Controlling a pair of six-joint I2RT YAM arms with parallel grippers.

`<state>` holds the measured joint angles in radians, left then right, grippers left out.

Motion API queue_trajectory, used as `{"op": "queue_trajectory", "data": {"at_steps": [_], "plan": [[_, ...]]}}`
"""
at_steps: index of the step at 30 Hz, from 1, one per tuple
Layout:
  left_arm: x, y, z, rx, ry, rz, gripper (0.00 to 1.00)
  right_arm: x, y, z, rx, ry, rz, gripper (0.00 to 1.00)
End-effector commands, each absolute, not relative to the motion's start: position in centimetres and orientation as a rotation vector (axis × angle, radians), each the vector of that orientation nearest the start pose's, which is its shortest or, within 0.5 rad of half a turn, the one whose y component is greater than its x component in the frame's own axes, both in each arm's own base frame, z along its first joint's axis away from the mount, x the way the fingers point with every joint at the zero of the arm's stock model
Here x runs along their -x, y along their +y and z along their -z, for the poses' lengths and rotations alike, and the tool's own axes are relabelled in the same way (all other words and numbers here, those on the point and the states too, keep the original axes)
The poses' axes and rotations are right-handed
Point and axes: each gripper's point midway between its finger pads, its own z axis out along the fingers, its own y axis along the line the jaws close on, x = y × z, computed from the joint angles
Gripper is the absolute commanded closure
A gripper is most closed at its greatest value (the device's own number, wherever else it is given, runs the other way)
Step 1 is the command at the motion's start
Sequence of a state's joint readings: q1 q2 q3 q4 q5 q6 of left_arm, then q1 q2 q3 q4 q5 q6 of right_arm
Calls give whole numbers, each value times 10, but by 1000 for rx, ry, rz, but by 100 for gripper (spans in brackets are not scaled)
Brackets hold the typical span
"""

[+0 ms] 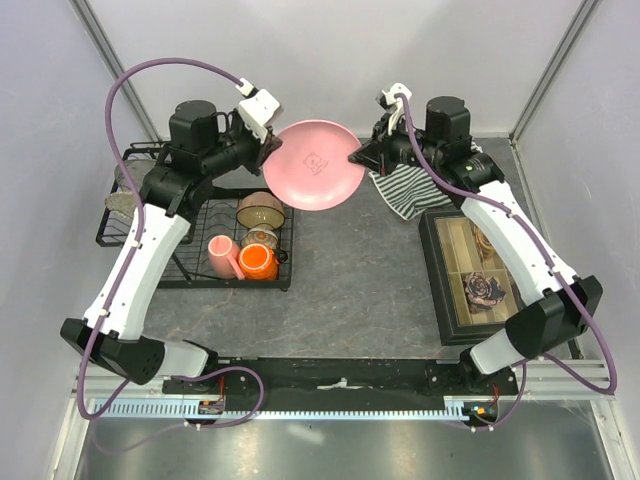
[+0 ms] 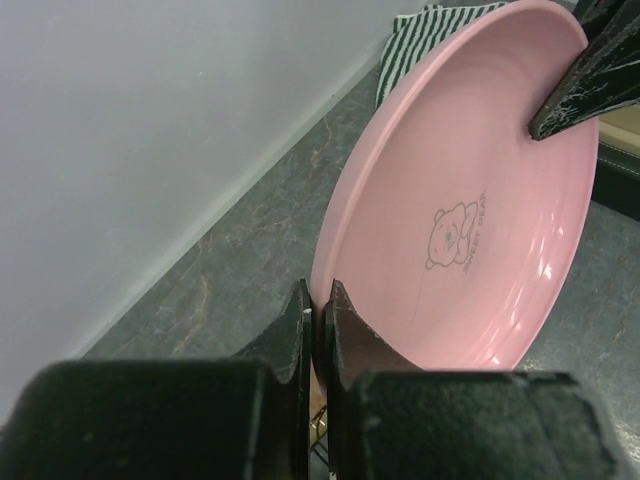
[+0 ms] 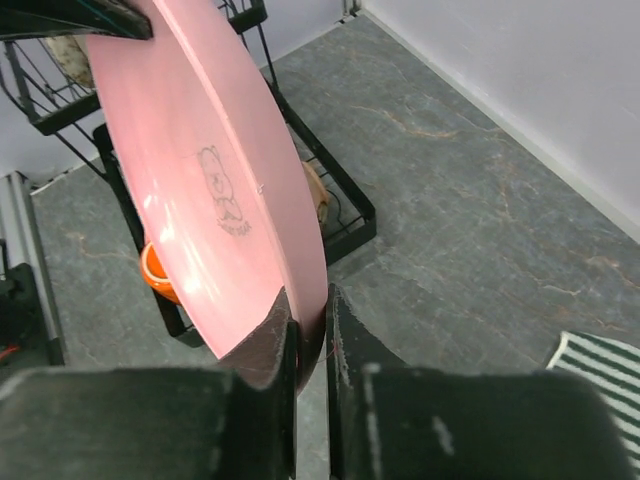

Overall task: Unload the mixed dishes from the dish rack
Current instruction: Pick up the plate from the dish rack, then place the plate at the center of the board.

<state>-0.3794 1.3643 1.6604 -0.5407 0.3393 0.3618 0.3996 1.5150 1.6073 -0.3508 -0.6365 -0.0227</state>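
The pink round plate (image 1: pixel 315 165) hangs in the air behind the dish rack (image 1: pixel 190 283), held on edge between both arms. My left gripper (image 1: pixel 270 150) is shut on its left rim, which shows between the jaws of that gripper (image 2: pixel 320 310) in the left wrist view. My right gripper (image 1: pixel 358 158) is shut on the opposite rim of the plate (image 3: pixel 220 180). In the rack remain a tan-brown bowl (image 1: pixel 260 208), a small floral bowl (image 1: pixel 262 238), a pink mug (image 1: pixel 219 255) and an orange mug (image 1: pixel 257 262). A patterned oval dish (image 1: pixel 120 203) sits at the rack's left end.
A striped towel (image 1: pixel 405 190) lies on the table under the right arm. A dark compartmented box (image 1: pixel 478 275) of trinkets stands to the right. White walls close in the back and both sides.
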Motion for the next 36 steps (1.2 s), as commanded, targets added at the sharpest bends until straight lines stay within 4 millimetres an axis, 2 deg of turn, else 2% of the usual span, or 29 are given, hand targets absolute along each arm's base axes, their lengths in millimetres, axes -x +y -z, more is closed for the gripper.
{"op": "queue_trajectory", "data": {"at_steps": [1,2,3,6,8,9,12,21,27,31,33,34,36], "plan": [[-356,-198,-432,-852,1488,350,96,-360,278,-392,879,1558,-868,100],[-356,-198,-431,-851,1489,349,88,-361,278,-392,873,1562,-862,100],[-355,-197,-432,-845,1489,349,75,-362,277,-391,870,1564,-858,100],[-356,-193,-435,-824,1480,325,54,-367,274,-388,855,1577,-829,100],[-358,-189,-441,-798,1474,301,48,-370,272,-383,843,1593,-810,100],[-359,-187,-442,-786,1474,292,34,-373,271,-381,831,1603,-790,100],[-363,-178,-451,-731,1464,248,25,-384,266,-372,799,1640,-743,100],[-377,-141,-487,-547,1404,72,14,-423,248,-332,737,1758,-670,100],[-384,-115,-503,-427,1379,-25,9,-449,233,-307,684,1828,-642,100],[-384,-109,-497,-421,1392,-40,8,-473,218,-285,616,1893,-601,100],[-384,-109,-491,-431,1402,-42,8,-490,209,-264,576,1950,-575,100],[-383,-109,-483,-443,1416,-39,8,-498,207,-244,561,1994,-573,100],[-381,-110,-474,-461,1426,-37,8,-510,200,-228,535,2037,-558,100]]}}
